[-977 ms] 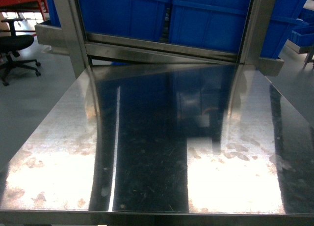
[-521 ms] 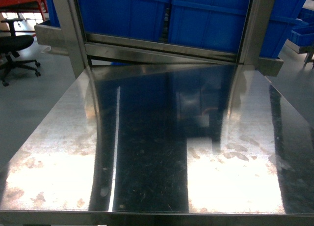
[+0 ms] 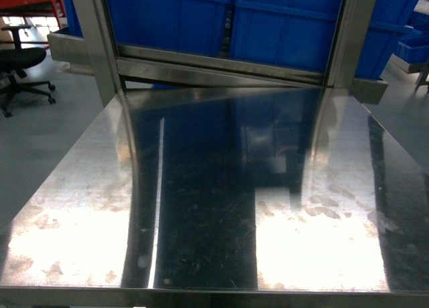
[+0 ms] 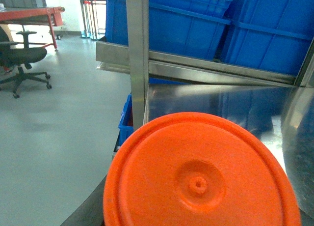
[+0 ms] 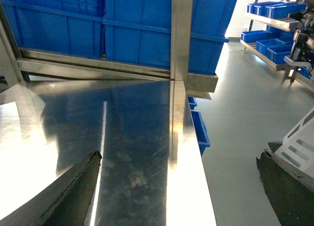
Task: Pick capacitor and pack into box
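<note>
A big round orange face with a moulded centre dimple, the end of the capacitor (image 4: pixel 198 182), fills the lower half of the left wrist view. It is held up in front of the table's left edge. It hides my left gripper except for one dark finger (image 4: pixel 92 207) at its lower left. My right gripper (image 5: pixel 179 157) stands open over the table's right edge, its dark fingers far apart with nothing between them. The box is out of view. Neither gripper shows in the head view.
A scratched, shiny steel table (image 3: pixel 80 207) spreads ahead. Behind it stand steel uprights (image 3: pixel 94 47) and large blue bins (image 3: pixel 181 17). An office chair (image 3: pixel 20 60) is on the floor at the left. Small blue bins (image 5: pixel 200 130) sit below the table's right side.
</note>
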